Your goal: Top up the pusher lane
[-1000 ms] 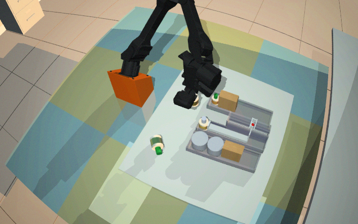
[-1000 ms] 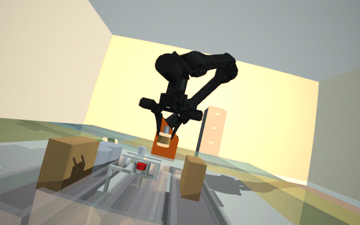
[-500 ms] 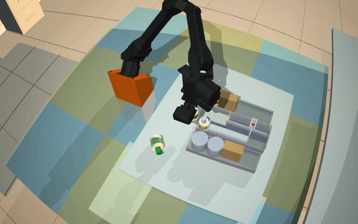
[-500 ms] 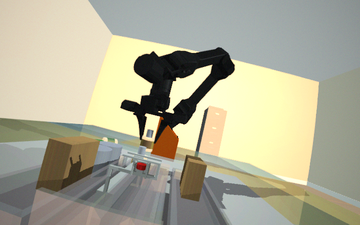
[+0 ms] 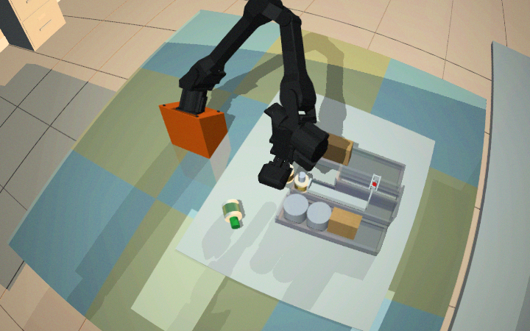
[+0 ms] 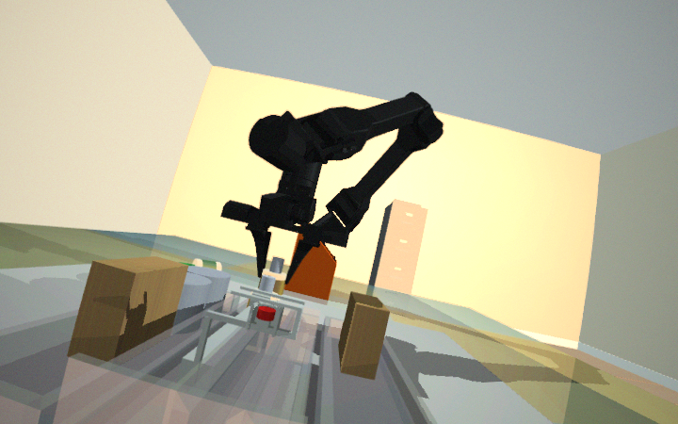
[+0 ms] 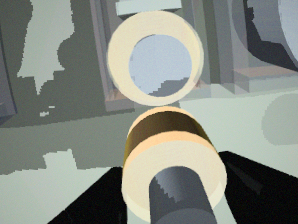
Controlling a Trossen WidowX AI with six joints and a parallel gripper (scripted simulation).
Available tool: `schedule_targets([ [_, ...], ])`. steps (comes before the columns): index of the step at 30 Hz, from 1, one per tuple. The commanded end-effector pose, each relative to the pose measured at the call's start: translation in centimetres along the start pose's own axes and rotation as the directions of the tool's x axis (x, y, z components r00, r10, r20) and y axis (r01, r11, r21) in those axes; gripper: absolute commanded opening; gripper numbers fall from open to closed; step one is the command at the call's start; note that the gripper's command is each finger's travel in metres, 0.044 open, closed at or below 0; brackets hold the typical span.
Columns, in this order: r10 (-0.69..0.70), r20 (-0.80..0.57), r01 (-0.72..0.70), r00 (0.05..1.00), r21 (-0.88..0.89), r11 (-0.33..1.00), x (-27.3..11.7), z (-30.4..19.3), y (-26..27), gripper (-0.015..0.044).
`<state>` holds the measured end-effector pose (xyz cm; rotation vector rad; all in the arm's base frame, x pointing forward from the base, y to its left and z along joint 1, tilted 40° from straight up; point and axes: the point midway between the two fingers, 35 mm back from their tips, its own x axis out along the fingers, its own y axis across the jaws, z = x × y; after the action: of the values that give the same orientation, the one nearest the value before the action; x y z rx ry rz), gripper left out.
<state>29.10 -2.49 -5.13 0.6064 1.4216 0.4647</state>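
Note:
My gripper (image 6: 274, 280) (image 7: 171, 170) is shut on a cream jar with a brown-gold band and grey cap (image 5: 291, 174) (image 7: 167, 123). The held jar is close in front of the sprung lane (image 5: 338, 195), upright or nearly so; its exact height is hard to tell. The matching lane jar (image 5: 300, 183) (image 7: 119, 55) stands at the lane's front end. In the wrist view the two jars nearly touch in outline. The pusher's red knob (image 5: 374, 183) (image 6: 265, 313) is in a pale frame farther back. The pusher plate's contact with the lane jar is hidden.
A green-capped jar (image 5: 232, 208) lies on its side on the pale mat (image 5: 312, 290). One side lane holds two grey cylinders (image 5: 295, 208) (image 5: 318, 215) and a brown box (image 5: 344, 223) (image 6: 124, 304). Another brown box (image 5: 339, 148) (image 6: 364, 334) stands in the other side lane.

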Motion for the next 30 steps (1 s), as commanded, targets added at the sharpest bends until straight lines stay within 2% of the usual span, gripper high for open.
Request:
schedule_targets([
  [1, 0.004, 0.002, -0.004, 1.000, 0.006, 1.000, 0.1, 0.2, 0.0, 0.0000],
  [30, 0.003, 0.003, -0.003, 1.000, 0.005, 1.000, 0.1, 1.3, 0.0, 0.0000],
])
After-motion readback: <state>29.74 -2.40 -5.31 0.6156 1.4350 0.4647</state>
